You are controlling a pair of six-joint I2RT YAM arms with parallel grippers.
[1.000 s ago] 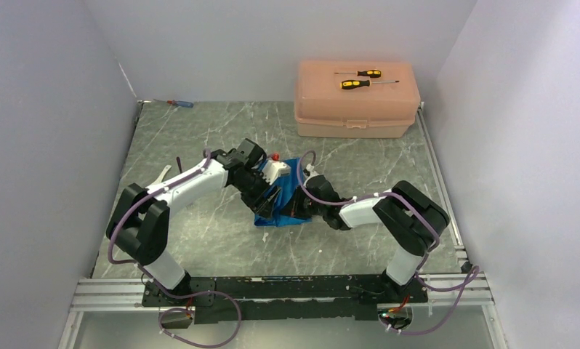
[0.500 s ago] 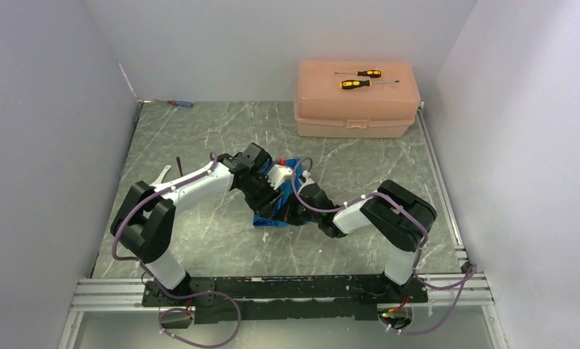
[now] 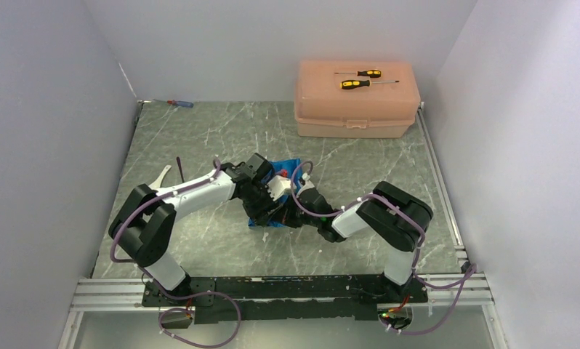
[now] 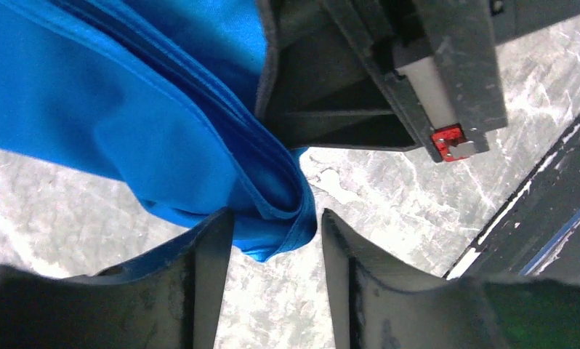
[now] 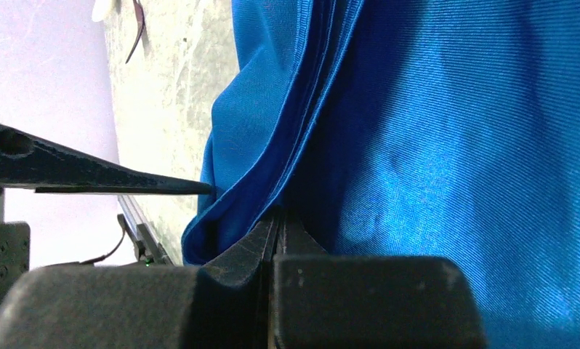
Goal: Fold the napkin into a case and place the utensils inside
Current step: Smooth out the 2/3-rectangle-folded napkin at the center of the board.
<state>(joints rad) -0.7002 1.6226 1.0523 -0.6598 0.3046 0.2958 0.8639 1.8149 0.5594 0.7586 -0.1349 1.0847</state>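
Observation:
The bright blue napkin [image 3: 281, 169] lies folded in layers at mid-table, mostly under both grippers. My right gripper [image 5: 276, 225] is shut, its tips pinching the layered edge of the napkin [image 5: 432, 145]. My left gripper [image 4: 272, 233] is open, and a folded corner of the napkin [image 4: 163, 131] hangs between its fingertips [image 4: 213, 254] just above the marble. The right gripper's body [image 4: 389, 73] is close behind that corner. The utensils lie at the left: a dark purple fork [image 3: 179, 163] and a white spoon [image 3: 161, 177], apart from the cloth.
A peach plastic box [image 3: 356, 109] stands at the back right with two yellow-and-black screwdrivers [image 3: 360, 78] on its lid. A small blue-and-red screwdriver [image 3: 179, 103] lies at the back left. Grey walls close in both sides, and a metal rail [image 3: 272, 291] runs along the near edge.
Both grippers and the napkin between them have shifted a little left and toward the near edge. The right arm's elbow has swung left with them.

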